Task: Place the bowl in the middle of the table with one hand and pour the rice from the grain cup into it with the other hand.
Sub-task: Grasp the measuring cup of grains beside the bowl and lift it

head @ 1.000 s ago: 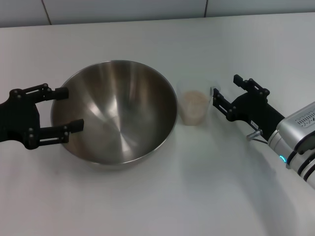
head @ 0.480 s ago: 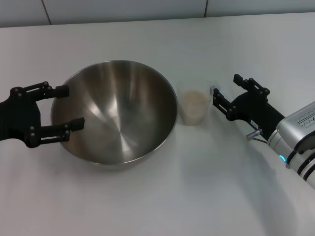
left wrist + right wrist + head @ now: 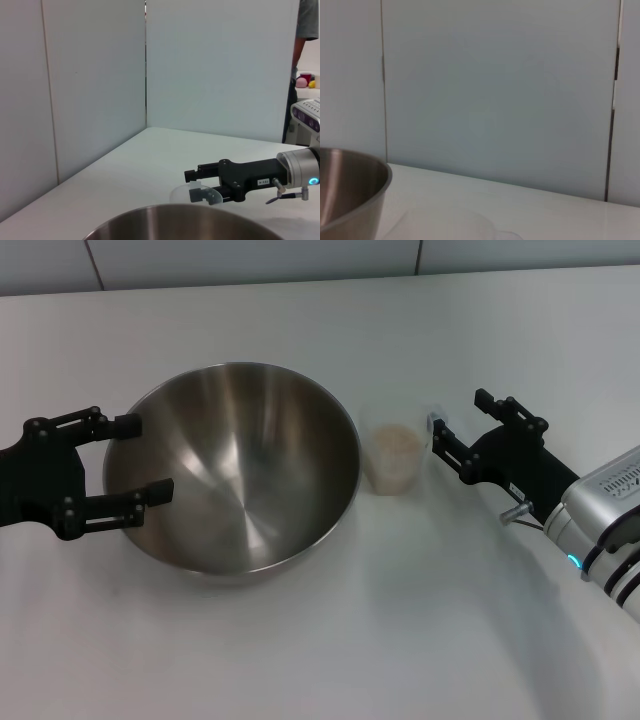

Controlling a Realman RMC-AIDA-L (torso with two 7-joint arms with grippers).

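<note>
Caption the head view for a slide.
Open left gripper at steel bowl's rim; open right gripper beside rice-filled grain cup.

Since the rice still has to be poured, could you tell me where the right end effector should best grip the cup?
Probably on its handle, coming level from the robot's right. The cup stands upright with the bowl close on its left, and the right end effector, open, already faces its free side.

The grain cup (image 3: 394, 457) stands just right of the bowl (image 3: 232, 468).
</note>
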